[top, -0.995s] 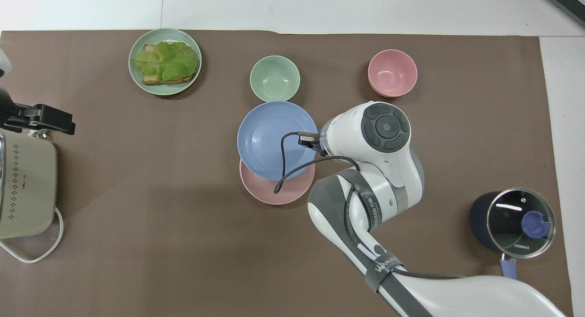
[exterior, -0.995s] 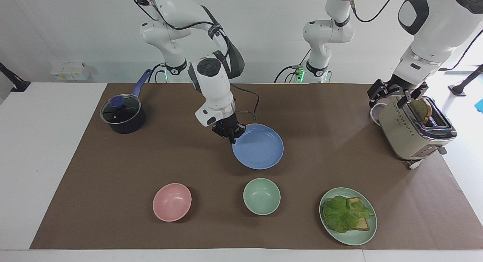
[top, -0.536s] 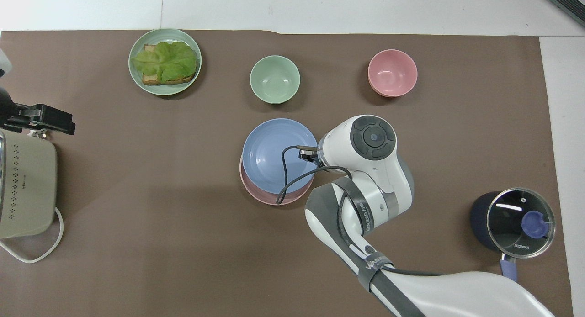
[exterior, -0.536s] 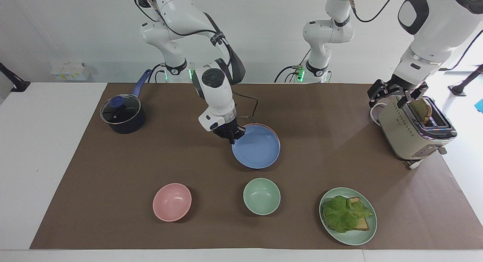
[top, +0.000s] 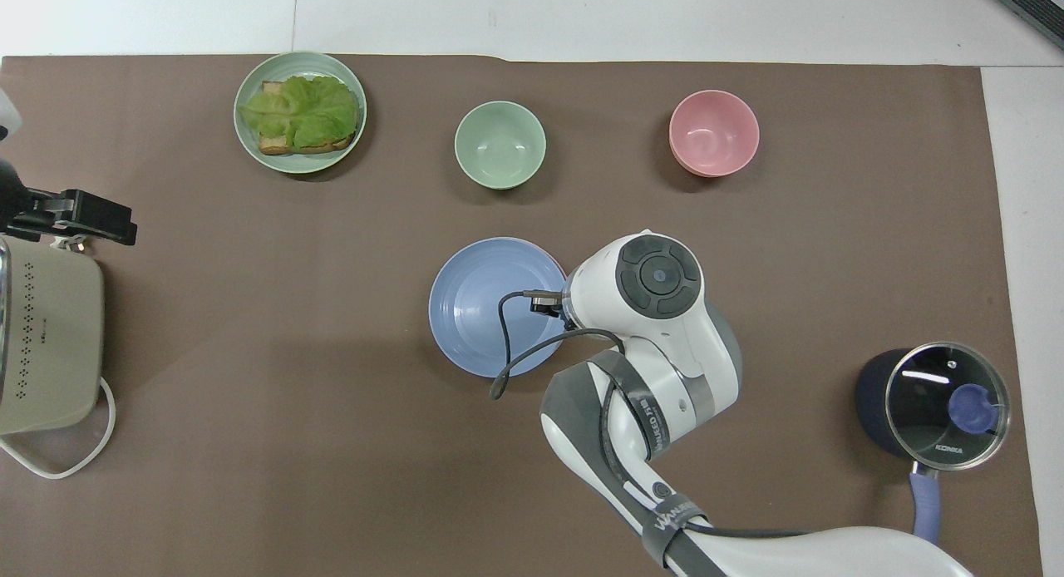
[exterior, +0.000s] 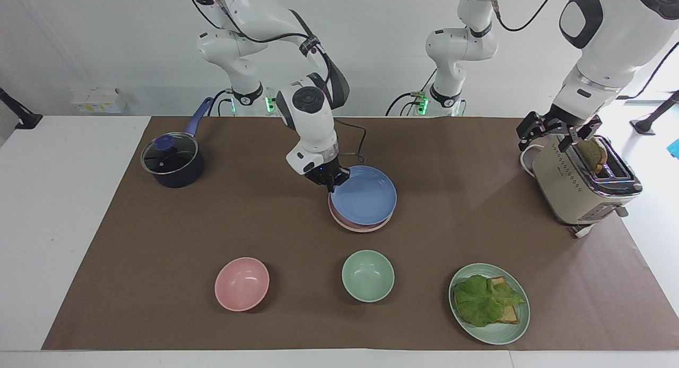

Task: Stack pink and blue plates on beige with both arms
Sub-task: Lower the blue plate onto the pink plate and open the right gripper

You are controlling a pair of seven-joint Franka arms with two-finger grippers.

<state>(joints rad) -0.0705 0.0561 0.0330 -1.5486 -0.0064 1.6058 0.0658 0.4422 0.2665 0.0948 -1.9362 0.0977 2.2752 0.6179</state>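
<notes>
1. Overhead view shows a white counter (top: 582, 16) covered almost edge to edge by a brown mat (top: 249, 327); the facing view adds a plain white wall where the arms' bases stand.
2. Blue plate (exterior: 366, 194) sits at the middle of the mat, over a pink plate (exterior: 360, 226) whose rim shows beneath it in the facing view. Whether the blue plate rests fully on the pink one or hangs just above, I cannot tell. No beige plate shows; it may lie hidden under the pink one.
3. Right tool (exterior: 330, 180) is pinching the blue plate's rim on the side toward the right arm's end, fingertips pressed together on it.
4. Left tool (exterior: 557, 130) hangs over the toaster (exterior: 581, 185) at the left arm's end of the counter, fingers spread, gripping nothing. That arm waits.
5. A slice of toast (exterior: 593, 155) stands in the toaster slot beside the left tool.
6. Along the mat edge farthest from the robots: a pink bowl (top: 714, 133), a green bowl (top: 499, 144), and a green plate (top: 249, 136) bearing lettuce (top: 301, 111) on bread.
7. A dark pot (top: 931, 402) with glass lid and blue handle sits near the right arm's end of the counter.
8. The right arm's cable (top: 519, 344) droops over the blue plate in the overhead view, and its wrist hides the rim there.
</notes>
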